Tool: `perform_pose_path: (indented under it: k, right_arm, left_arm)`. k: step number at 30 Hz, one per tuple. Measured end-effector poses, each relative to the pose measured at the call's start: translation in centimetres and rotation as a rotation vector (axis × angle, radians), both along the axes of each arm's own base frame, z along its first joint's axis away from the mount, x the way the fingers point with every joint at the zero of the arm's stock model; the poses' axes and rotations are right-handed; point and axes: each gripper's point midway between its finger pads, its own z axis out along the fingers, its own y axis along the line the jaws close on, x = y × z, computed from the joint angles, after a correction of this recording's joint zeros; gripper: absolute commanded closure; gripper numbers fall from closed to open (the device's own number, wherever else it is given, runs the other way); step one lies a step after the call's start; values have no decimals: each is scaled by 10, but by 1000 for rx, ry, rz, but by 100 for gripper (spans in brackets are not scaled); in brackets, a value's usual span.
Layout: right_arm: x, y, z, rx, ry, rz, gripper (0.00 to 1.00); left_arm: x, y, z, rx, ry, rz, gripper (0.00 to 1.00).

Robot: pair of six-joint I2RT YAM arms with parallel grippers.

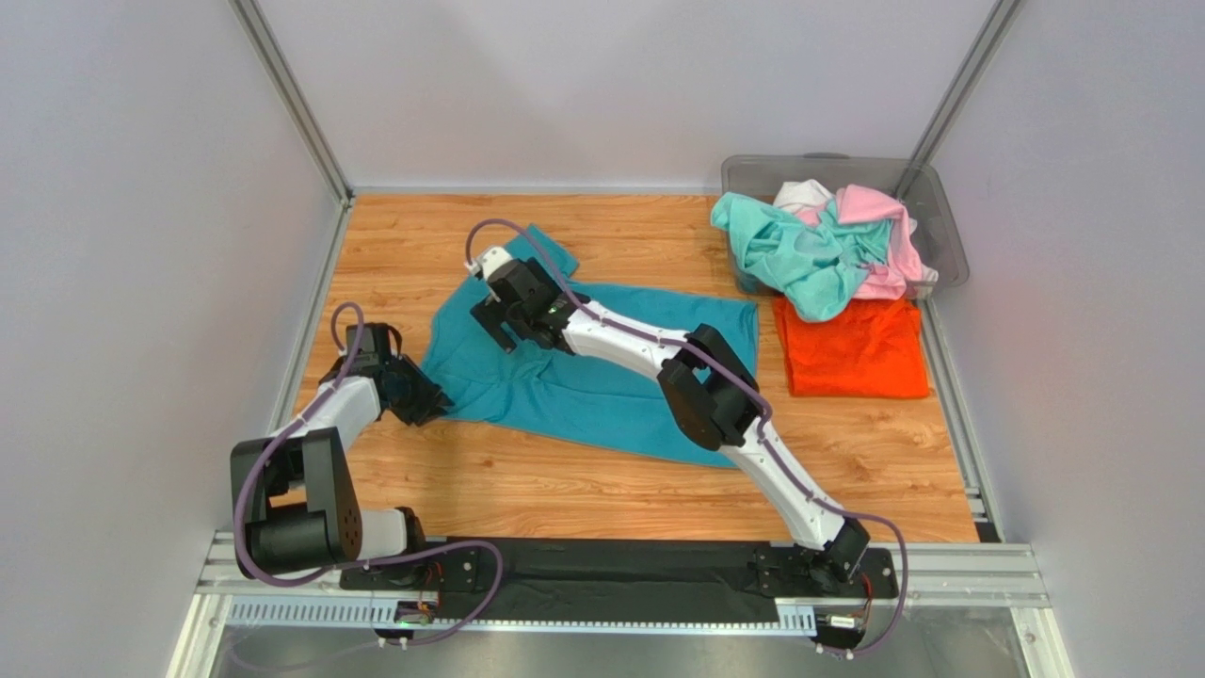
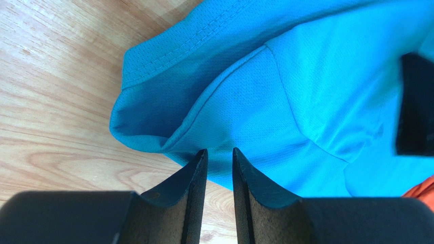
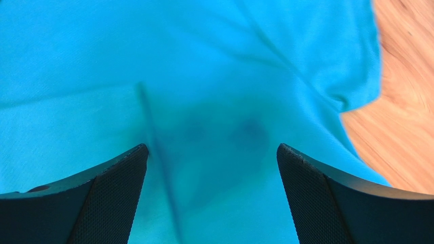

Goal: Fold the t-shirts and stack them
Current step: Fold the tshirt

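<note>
The teal-blue t-shirt (image 1: 608, 375) lies spread and rumpled on the wooden table, one sleeve pointing to the back. My left gripper (image 1: 425, 396) is at its left edge. In the left wrist view (image 2: 220, 151) the jaws stand a narrow gap apart with nothing between them, tips just at the shirt's (image 2: 285, 86) hem. My right gripper (image 1: 495, 318) hovers over the shirt's upper left part. In the right wrist view (image 3: 212, 147) it is wide open and empty above the cloth (image 3: 204, 76).
An orange t-shirt (image 1: 853, 346) lies folded flat at the right. Behind it a grey plastic bin (image 1: 941, 233) holds crumpled mint-green (image 1: 792, 254), pink (image 1: 884, 226) and white (image 1: 802, 194) shirts. Metal frame rails run along the table's sides.
</note>
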Motion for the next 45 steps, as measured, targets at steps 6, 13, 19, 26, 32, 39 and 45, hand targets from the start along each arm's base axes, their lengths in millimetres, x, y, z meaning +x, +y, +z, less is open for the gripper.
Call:
perform_pose_path:
  k: [6,13,19,26,32,39,45]
  right_arm:
    - [36,-29,2,119,62,-127,0]
    - [9,-59,29,158,145,-164,0]
    - [-62,-100,117,331,170,-187,0]
    - [-153,-182,115,455,253,-282,0]
    - [-204,-247,50,355,354,-449,0]
    - [-208,-280,23,316,378,-593,0]
    - [-208,-287,-2,250,423,-645,0]
  left_arm:
    - [0,0,0,-2,-2,-1,66]
    - [-12,-1,5,7,-7,1,55]
    - [-28,-1,37,39,-99,14,0]
    - [-22,-12,75,-9,-229,-12,0]
    - [15,-33,98,-17,-233,-109,0]
    - [69,-80,69,-37,-136,-264,0]
    - [62,-78,17,-36,26,-266,0]
